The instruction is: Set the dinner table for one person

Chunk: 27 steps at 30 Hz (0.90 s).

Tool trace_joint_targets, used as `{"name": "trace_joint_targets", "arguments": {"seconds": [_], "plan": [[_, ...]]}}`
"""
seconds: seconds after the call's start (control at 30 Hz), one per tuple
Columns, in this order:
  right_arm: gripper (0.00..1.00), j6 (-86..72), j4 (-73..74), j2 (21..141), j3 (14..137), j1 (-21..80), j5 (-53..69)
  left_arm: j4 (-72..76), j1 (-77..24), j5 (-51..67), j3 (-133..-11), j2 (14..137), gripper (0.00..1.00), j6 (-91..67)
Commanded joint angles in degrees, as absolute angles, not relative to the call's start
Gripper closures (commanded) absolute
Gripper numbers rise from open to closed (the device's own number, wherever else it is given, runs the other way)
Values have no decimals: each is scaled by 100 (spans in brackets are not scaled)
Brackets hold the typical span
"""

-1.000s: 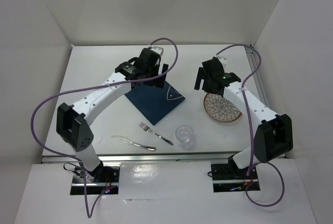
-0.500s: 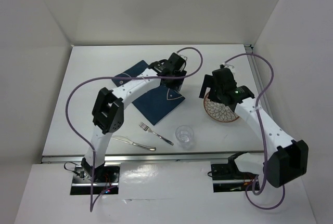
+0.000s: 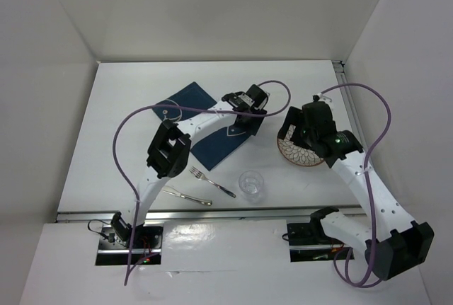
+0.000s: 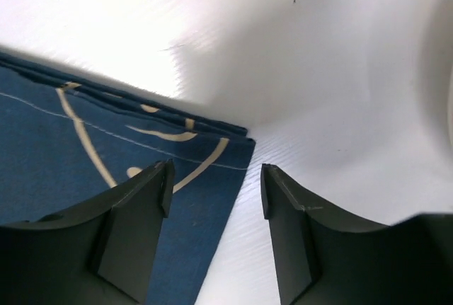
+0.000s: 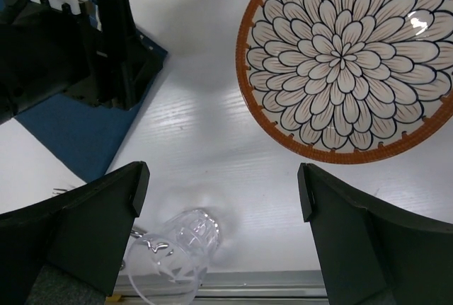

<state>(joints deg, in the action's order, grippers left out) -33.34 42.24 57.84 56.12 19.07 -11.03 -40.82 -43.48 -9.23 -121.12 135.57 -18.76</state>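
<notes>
A large white table [image 3: 106, 107] fills the middle of the overhead view, boxed in by white walls on three sides. Near its centre a dark blue placemat [image 3: 212, 146] lies flat, turned so its corners point like a diamond, with a pale line drawing at its right-hand corner. Just right of the placemat, and apart from it, sits a round plate [image 3: 304, 155] with an orange rim and a dark petal pattern. Towards the arms' bases, a clear glass [image 3: 251, 183] stands upright. A fork [image 3: 211, 182] lies to its left and a knife [image 3: 182, 194] further left, both on bare tabletop.

The left gripper [image 4: 216, 174] is low over the placemat's right-hand corner. Its jaws are partly apart, one finger over the cloth and the other over the white surface, with nothing clamped between them. The right gripper [image 5: 223, 177] hangs over the bare table beside the plate's edge. Its jaws are spread wide and empty.
</notes>
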Motion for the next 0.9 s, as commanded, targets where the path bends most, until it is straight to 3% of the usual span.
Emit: {"name": "trace_joint_targets", "arguments": {"seconds": [0.0,0.17,0.27,0.3,0.33,0.43,0.67,0.87], "plan": [[0,-3463,4438,5590,5520,1837,-1055,-4236,-4464,-1195,-12322,13798,32,-1670],[0,-3568,4491,5476,5458,1837,-1107,-4289,-4465,-1257,-12270,13922,35,-1670],[0,-3621,4491,5476,5458,1837,-1107,-4359,-4465,-1362,-12322,14071,43,-1670],[0,-3621,4491,5476,5458,1837,-1107,-4359,-4465,-1362,-12322,14071,47,-1722],[0,-3621,4491,5476,5458,1837,-1107,-4359,-4465,-1415,-12383,14071,58,-1723],[0,-3621,4544,5476,5510,1837,-1160,-4438,-4465,-1485,-12332,13826,67,-1846],[0,-3560,4412,5651,5511,1837,-1108,-4491,-4465,-1327,-12173,13123,100,-1898],[0,-3437,4141,5871,5563,1837,-783,-4614,-4465,-1327,-12111,12701,100,-1898]]}}
